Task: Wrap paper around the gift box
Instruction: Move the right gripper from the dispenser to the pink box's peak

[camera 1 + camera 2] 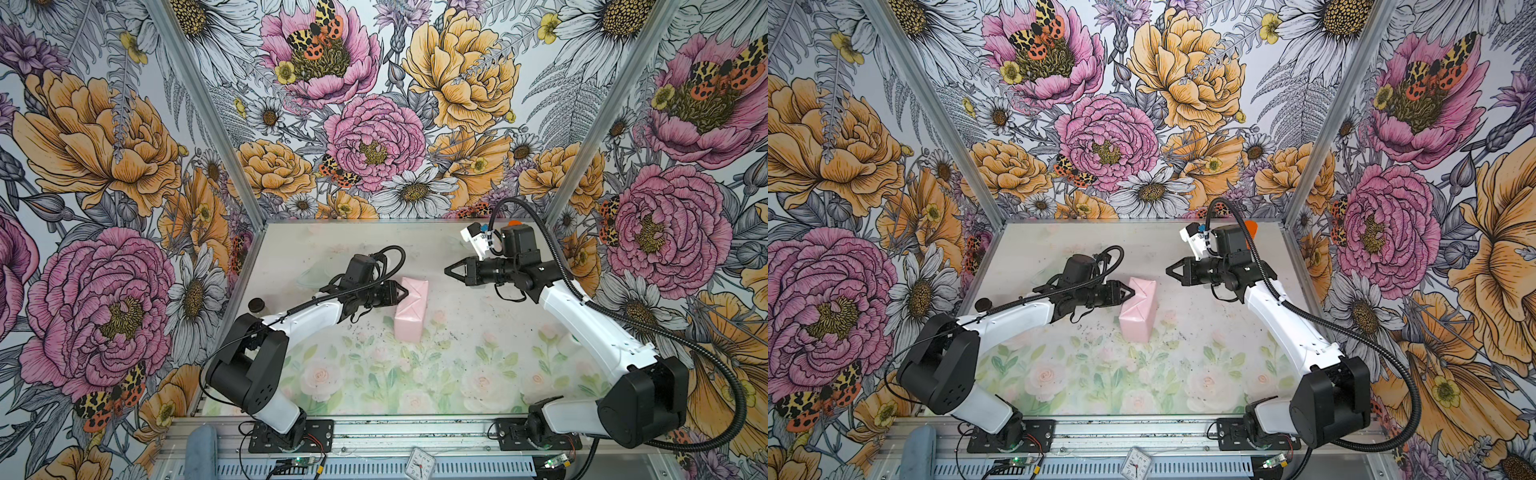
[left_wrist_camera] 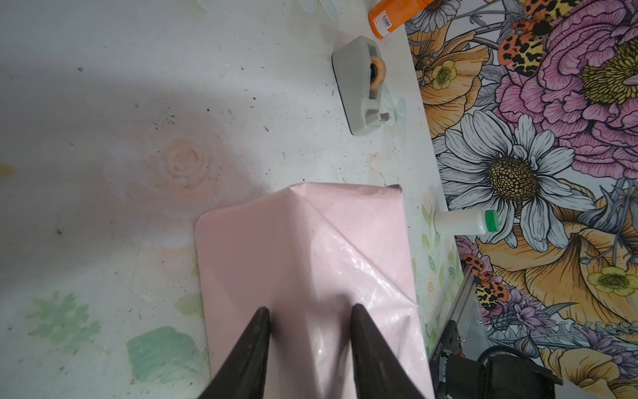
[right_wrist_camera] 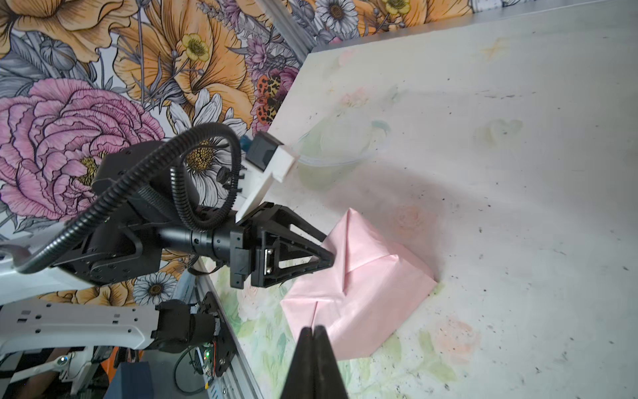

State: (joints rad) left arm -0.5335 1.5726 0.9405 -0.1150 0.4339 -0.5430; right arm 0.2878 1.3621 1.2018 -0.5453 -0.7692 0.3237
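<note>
1. Paper (image 1: 409, 326), pale pink side out, is folded around a box shape into a creased parcel with triangular flaps on its upper face. It sits mid-table, right at the tips of the left pincer (image 1: 405, 291) and clearly apart from the right pincer (image 1: 447, 271).
2. The gift box is hidden under the wrapping; none of its own surface shows.
3. The left pincer straddles the paper-covered edge of the parcel, at the end farther from the arm bases. Its fingers (image 2: 257, 345) stand partway apart, and in the left wrist view a raised ridge of paper runs between them.
4. The right pincer is clenched with nothing between its fingers. It hangs above the table, facing the left pincer across the parcel, with its tips aimed toward the parcel.
5. The table (image 1: 478, 332) has a faded rose-and-leaf print with dark specks around the parcel.
6. A grey tape dispenser (image 2: 359, 86) lies ahead of the left pincer, beyond the parcel and near the flowered wall.
7. An orange bottle (image 2: 393, 15) lies beyond the dispenser.
8. A white bottle with a green cap (image 2: 462, 222) stands upright at the foot of that wall, farther from the left pincer than the dispenser is.
</note>
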